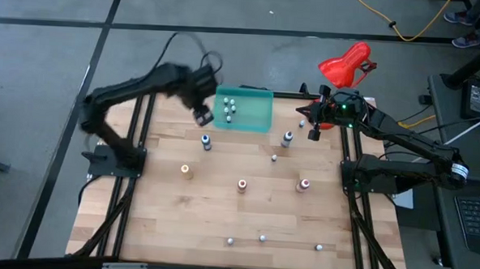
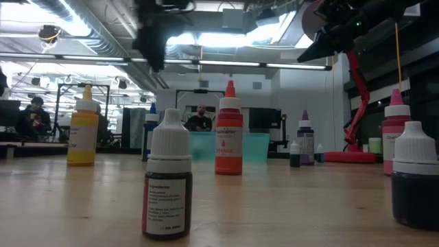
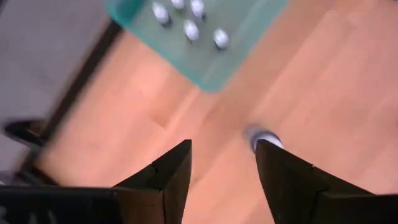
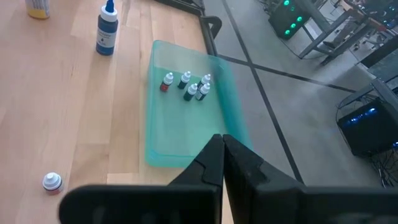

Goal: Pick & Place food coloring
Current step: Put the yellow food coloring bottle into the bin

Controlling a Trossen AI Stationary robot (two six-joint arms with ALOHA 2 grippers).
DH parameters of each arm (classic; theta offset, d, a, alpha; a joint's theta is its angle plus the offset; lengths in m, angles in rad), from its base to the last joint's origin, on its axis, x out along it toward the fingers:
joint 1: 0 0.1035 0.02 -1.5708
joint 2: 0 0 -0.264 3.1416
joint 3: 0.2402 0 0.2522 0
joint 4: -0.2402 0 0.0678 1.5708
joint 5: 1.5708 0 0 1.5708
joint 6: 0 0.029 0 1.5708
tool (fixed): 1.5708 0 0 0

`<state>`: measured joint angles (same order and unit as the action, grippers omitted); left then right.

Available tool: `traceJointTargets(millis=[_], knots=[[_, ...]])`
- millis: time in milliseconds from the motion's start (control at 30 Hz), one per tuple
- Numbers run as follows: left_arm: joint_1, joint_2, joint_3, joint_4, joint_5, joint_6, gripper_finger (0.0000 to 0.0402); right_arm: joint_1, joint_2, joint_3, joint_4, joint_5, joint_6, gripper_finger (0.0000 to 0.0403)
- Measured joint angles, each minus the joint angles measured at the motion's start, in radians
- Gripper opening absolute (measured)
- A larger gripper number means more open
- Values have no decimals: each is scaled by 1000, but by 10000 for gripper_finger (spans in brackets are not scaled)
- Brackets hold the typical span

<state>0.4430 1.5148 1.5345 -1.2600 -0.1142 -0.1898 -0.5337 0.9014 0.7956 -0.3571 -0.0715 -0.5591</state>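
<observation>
Wooden table (image 1: 163, 220), pale planks in a black frame, on grey floor; open workshop with seated people beyond. Landmark: teal tray (image 1: 257, 119) at the table's far edge.

Contents of tray: five small food coloring bottles (image 4: 186, 86), white-capped, standing clustered. Judged done: these five.

Outside tray, judged left to do: blue bottle (image 1: 206, 141) just in front of the tray's left corner; second dark bottle (image 1: 287, 137) just in front of its right corner; a tiny one (image 1: 274, 158) a little further out; orange (image 1: 186, 170), red-orange (image 1: 242, 184) and pink (image 1: 303, 184) bottles in a row well in front; three small pale-capped ones (image 1: 262, 238) far from the tray, along the near edge. Task under halfway, by this count.

Left pincer (image 1: 202, 112): beside the tray's left edge, above the blue bottle, fingers apart, nothing between them.

Right pincer (image 1: 314, 131): right of the tray, fingers together, empty.

Red lamp (image 1: 346, 64): well to the right of the tray.
</observation>
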Motion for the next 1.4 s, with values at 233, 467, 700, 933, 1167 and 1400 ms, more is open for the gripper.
traceJointTargets(millis=[233,467,700,933,1167,1400], knots=[[-172,-332,-452,195,4,-296,172,0,0,0,1,0,0,12],[-403,-537,-641,204,1,-566,174,0,0,0,2,0,-3,12],[-659,-616,-693,231,-67,-602,184,0,0,0,26,0,-3,12],[-722,-559,-796,309,-102,-670,208,0,0,0,53,0,-1,12],[-722,-514,-852,437,-96,-673,247,0,0,0,54,0,0,12],[-722,-420,-866,490,-101,-607,251,0,0,0,54,0,0,12]])
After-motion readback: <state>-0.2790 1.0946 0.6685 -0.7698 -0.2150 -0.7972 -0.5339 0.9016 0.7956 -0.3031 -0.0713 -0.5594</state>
